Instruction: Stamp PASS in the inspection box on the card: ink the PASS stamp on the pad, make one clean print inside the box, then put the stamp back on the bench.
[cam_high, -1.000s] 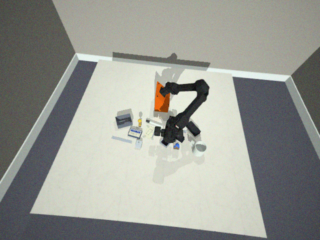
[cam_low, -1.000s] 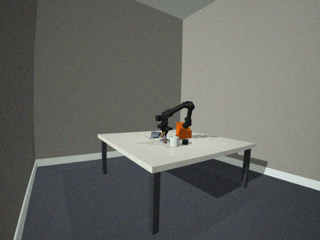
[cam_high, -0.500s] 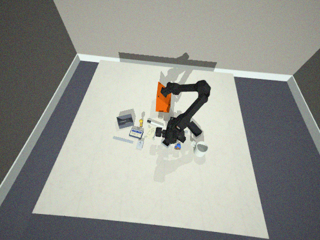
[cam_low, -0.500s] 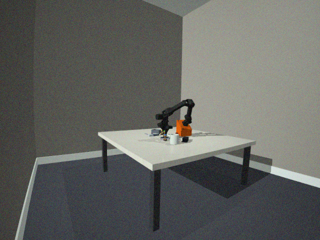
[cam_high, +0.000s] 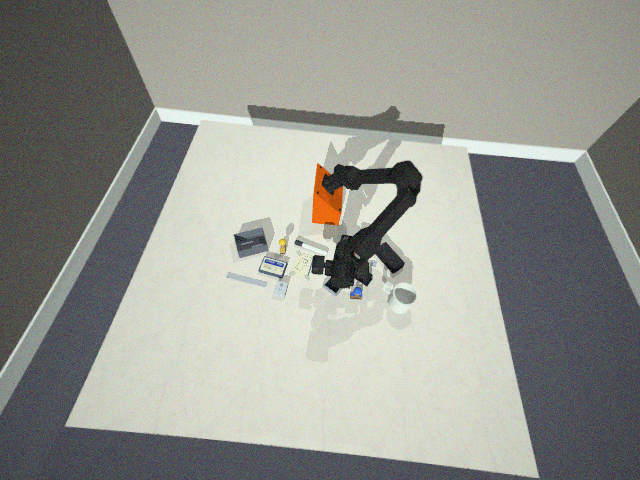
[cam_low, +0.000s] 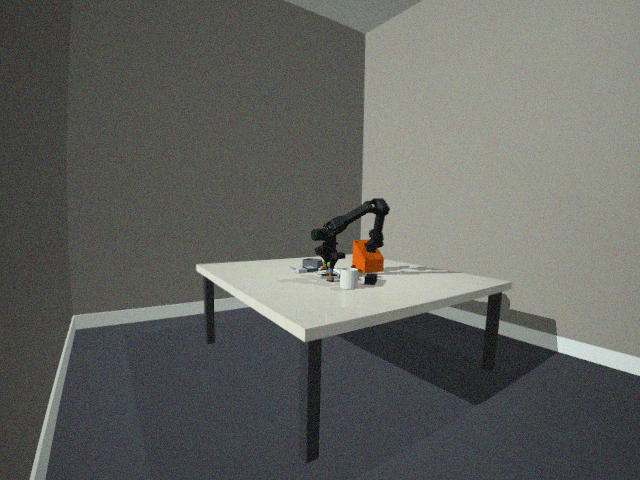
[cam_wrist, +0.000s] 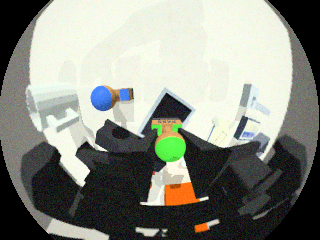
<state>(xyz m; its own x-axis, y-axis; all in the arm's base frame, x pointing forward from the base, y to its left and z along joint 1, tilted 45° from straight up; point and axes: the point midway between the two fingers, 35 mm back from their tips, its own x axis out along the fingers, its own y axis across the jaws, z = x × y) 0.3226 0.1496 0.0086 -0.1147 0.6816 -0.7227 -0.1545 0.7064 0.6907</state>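
My gripper (cam_wrist: 167, 131) is shut on the green-knobbed stamp (cam_wrist: 170, 148), which stands upright between the fingers. Its brown head is over the near part of the ink pad (cam_wrist: 167, 106), a black pad in a grey frame. I cannot tell whether head and pad touch. In the top view the arm hides the stamp. The cream card (cam_high: 301, 264) (cam_wrist: 218, 131) with thin printed lines lies to one side of the pad; its box is too small to read. A blue-knobbed stamp (cam_high: 356, 292) (cam_wrist: 102, 98) and a yellow-knobbed stamp (cam_high: 282, 244) stand apart from the gripper.
A white mug (cam_high: 402, 298) (cam_low: 348, 279) (cam_wrist: 50, 106) stands beyond the blue-knobbed stamp. An orange box (cam_high: 326, 206) (cam_low: 368, 258) is behind. Near the card are a white marker (cam_high: 314, 248), a blue-striped tray (cam_high: 272, 266), a grey box (cam_high: 250, 242), a ruler (cam_high: 246, 279) and a pale block (cam_high: 280, 289).
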